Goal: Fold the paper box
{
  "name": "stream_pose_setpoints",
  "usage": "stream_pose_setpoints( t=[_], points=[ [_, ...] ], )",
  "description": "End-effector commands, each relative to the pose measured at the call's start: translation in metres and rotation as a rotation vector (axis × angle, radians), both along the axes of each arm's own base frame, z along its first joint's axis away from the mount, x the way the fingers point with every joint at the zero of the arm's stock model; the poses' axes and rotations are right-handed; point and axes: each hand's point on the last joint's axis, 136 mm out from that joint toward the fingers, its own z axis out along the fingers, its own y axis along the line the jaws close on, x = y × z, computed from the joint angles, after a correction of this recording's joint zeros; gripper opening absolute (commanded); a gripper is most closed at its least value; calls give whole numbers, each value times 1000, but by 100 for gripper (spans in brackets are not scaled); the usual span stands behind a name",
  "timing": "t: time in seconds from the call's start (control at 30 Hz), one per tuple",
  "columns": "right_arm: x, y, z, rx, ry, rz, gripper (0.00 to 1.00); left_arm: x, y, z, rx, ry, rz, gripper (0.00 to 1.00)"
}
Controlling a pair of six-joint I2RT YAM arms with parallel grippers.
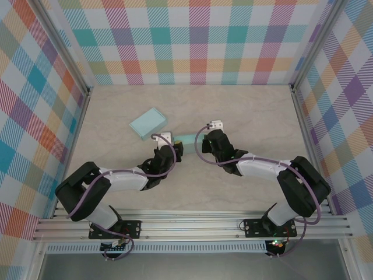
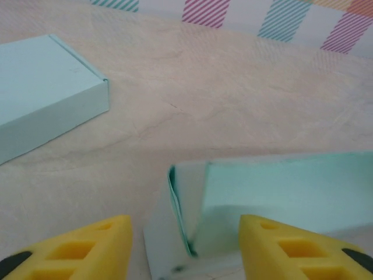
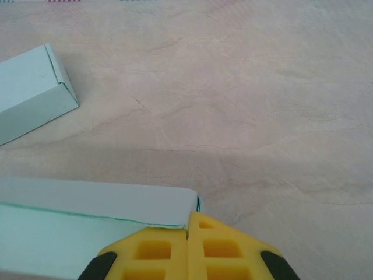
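Note:
The pale mint paper box (image 1: 186, 140) lies half folded on the table between my two grippers. In the left wrist view its open end (image 2: 274, 192) faces me, with a loose side flap (image 2: 180, 216) standing upright. My left gripper (image 2: 183, 251) is open; its yellow fingers straddle that flap without touching it, and from above it (image 1: 176, 146) sits at the box's left end. My right gripper (image 3: 190, 233) is shut, pinching the corner of the box's end wall (image 3: 116, 201); from above it (image 1: 198, 142) is at the box's right end.
A second mint box (image 1: 148, 122), fully closed, lies behind and to the left of the work, also seen as a closed box (image 2: 41, 93) in the left wrist view. Checked walls enclose the table on three sides, with bare marble-look surface toward the back and right.

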Motion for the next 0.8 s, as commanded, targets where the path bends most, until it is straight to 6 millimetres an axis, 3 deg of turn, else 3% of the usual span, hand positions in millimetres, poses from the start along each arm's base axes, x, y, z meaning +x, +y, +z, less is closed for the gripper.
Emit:
stream_pose_setpoints(
  t=[0.0, 0.27, 0.43, 0.57, 0.77],
  points=[
    [-30, -10, -58, -147, 185, 52, 0, -11, -8, 10, -20, 23, -55, 64],
    [-30, -7, -55, -158, 178, 59, 0, -18, 16, 57, -151, 10, 45, 99],
    [-31, -4, -54, -161, 175, 67, 0, -5, 35, 51, -266, 182, 142, 100],
    [-30, -2, -54, -166, 174, 71, 0, 9, 28, 39, -333, 250, 118, 99],
    [-30, 1, -53, -169, 174, 75, 0, 17, 16, 17, -298, 308, 96, 95]
  ],
)
